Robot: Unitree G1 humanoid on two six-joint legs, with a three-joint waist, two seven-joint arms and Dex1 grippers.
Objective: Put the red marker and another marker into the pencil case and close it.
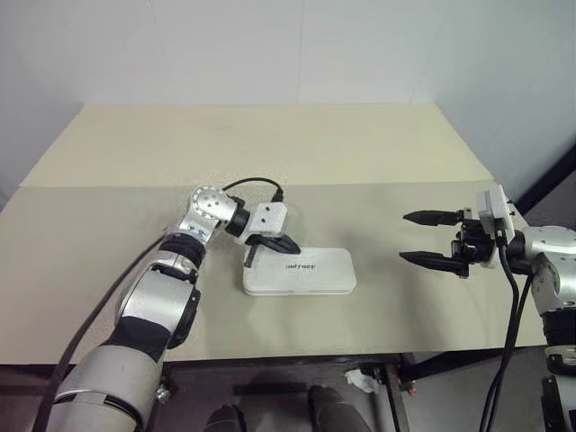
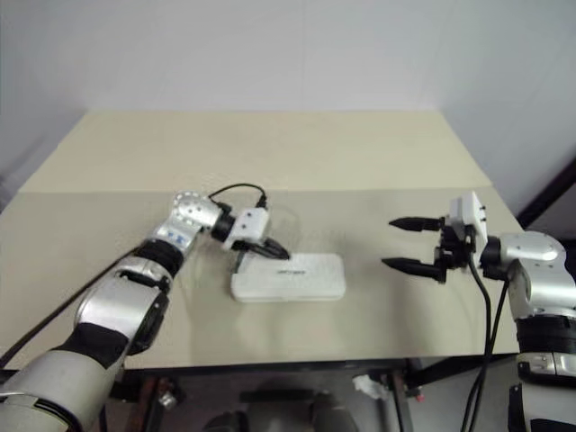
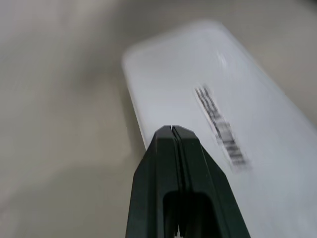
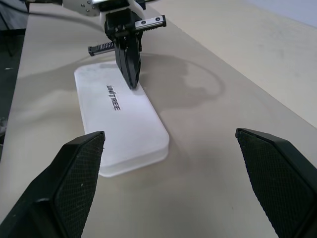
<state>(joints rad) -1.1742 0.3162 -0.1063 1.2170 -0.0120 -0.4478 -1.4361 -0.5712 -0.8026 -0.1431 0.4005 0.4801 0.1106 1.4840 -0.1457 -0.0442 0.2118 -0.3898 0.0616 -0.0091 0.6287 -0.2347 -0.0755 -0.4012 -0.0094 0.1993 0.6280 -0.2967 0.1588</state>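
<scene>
Beige table, broad, the landmark here. White pencil case lies flat on it near the front edge, lid up and closed, dark lettering facing up. Left gripper sits over the case's back left part, tip at or just above the lid; contact unclear. Its jaws are pressed together, holding nothing. Right gripper hovers well to the case's right, over the table, jaws spread wide, empty.

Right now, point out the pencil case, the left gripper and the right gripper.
pencil case (image 1: 310, 274): left eye view, middle of the closed lid.
left gripper (image 4: 132, 82): right wrist view, tips of the shut jaws.
right gripper (image 1: 416, 238): left eye view, gap between the open jaws.
</scene>
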